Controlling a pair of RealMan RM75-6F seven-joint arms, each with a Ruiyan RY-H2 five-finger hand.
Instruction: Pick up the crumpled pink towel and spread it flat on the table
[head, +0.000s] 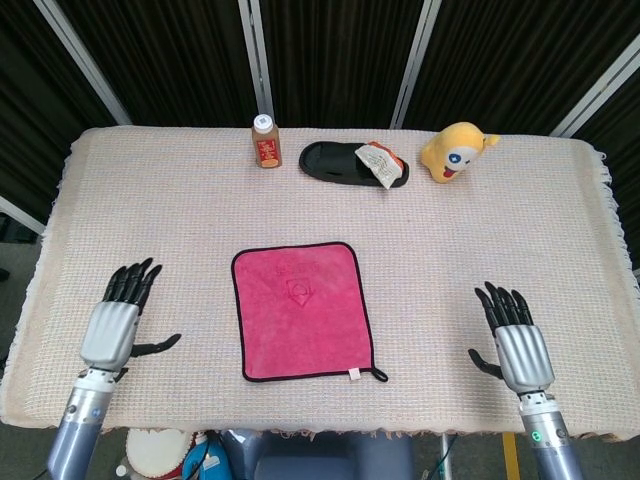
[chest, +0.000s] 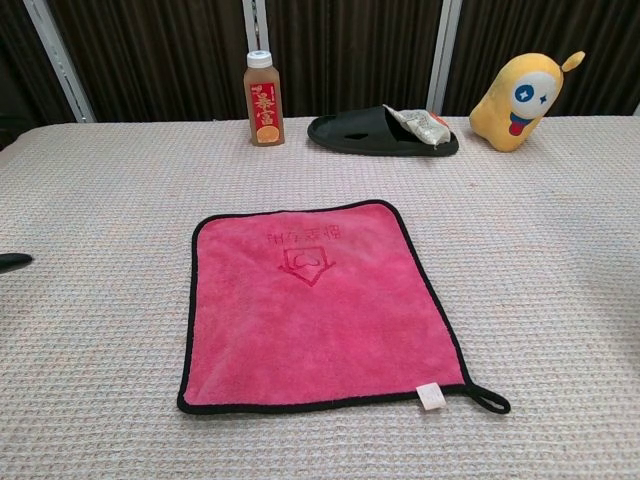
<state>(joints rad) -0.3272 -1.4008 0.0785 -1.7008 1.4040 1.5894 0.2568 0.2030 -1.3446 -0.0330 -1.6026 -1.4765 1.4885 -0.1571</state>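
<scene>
Head view alone shows left hand (head: 113, 322) and right hand (head: 517, 345), fingers apart, empty, flanking the flat pink towel (head: 301, 310); chest view nearly crops both out.

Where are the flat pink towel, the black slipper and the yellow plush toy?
Flat pink towel (head: 301, 310), head view, on its embossed centre.
Black slipper (head: 335, 162), head view, on its sole.
Yellow plush toy (chest: 520, 95), chest view, on its face.

Head view looks steeply down from above the near edge, taking in the whole table (head: 560, 230). Chest view sits low and close, facing across it. Both share the towel (head: 303, 310) and far-edge items.
</scene>
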